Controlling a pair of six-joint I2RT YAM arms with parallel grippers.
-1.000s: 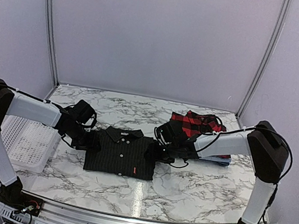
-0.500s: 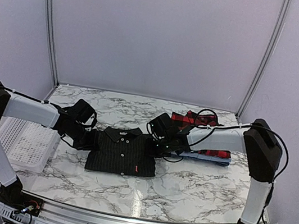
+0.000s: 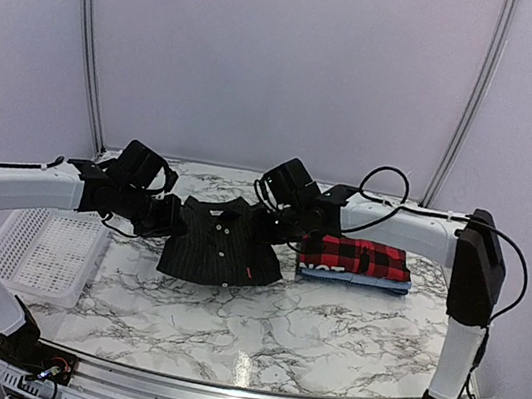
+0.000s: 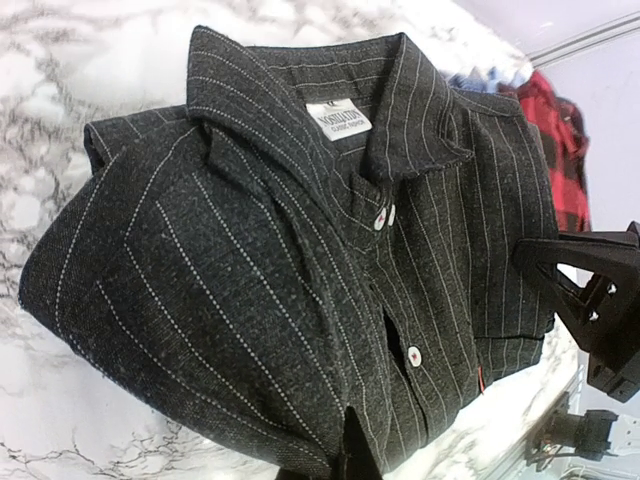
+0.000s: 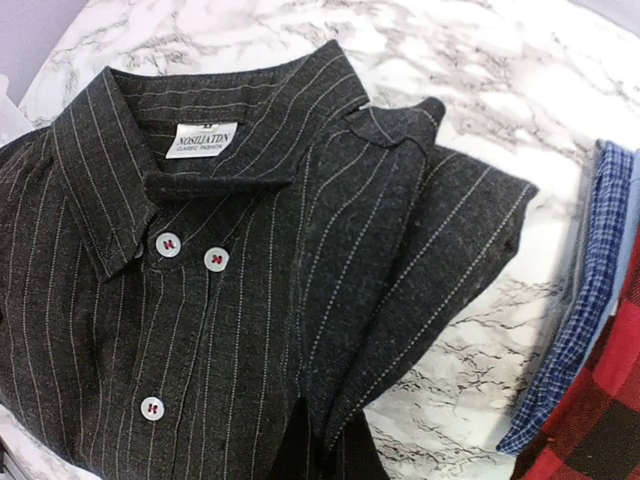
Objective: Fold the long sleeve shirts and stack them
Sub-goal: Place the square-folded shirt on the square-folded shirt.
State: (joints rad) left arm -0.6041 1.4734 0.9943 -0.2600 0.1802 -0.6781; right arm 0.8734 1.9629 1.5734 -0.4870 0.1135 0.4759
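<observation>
Veined marble tabletop underlies the folded pinstriped shirt, left pincer and right pincer clamped on it.

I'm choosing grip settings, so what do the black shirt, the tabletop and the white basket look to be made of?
Black shirt: woven cloth, matte, perhaps cotton or a wool blend; visible weave, fine pale pinstripes, soft folds.
Tabletop: marble-patterned, smooth with a faint sheen; stone or laminate, cannot tell.
White basket: likely moulded plastic, open mesh grid.
</observation>
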